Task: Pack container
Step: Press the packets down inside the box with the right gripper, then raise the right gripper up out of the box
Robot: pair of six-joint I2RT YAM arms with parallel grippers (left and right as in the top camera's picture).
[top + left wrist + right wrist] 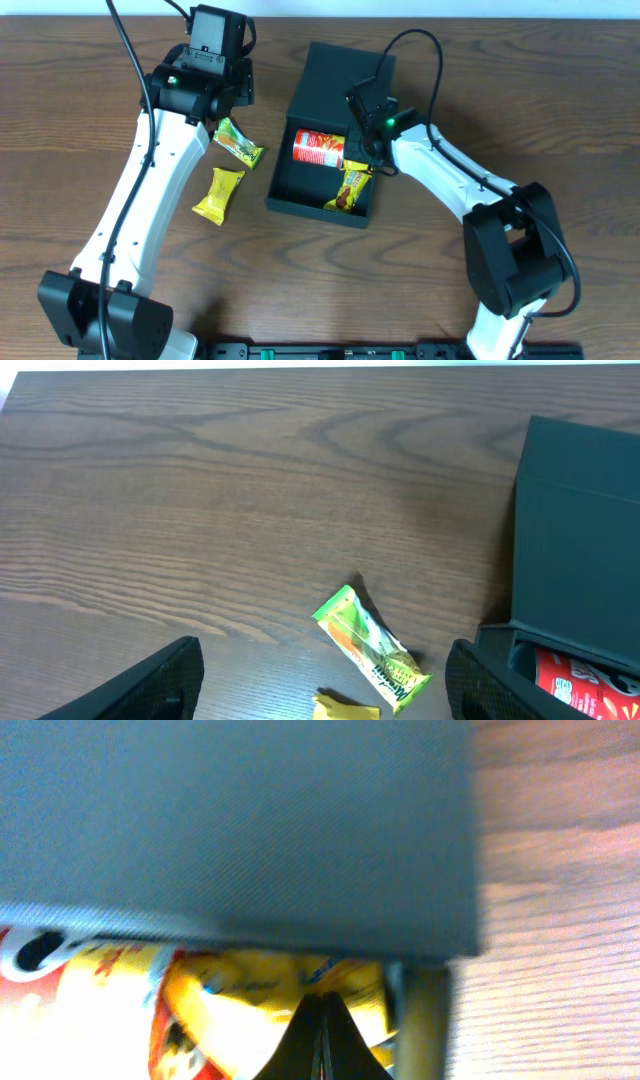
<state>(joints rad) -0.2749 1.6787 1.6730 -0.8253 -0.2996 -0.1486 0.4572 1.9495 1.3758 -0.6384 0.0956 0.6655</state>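
Container holds can, yellow packet; right hand pressed together above packet; left hand spread wide.

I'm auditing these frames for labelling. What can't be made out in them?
Overhead: fingertips of the right gripper, hidden by its own wrist above the container.
Right wrist: the snack packet inside the container is blurred, its print unreadable.
Left wrist: the yellow packet and the red can are cut off by the bottom edge.

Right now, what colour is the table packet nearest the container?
The packet is green with yellow-orange, best in left wrist view.
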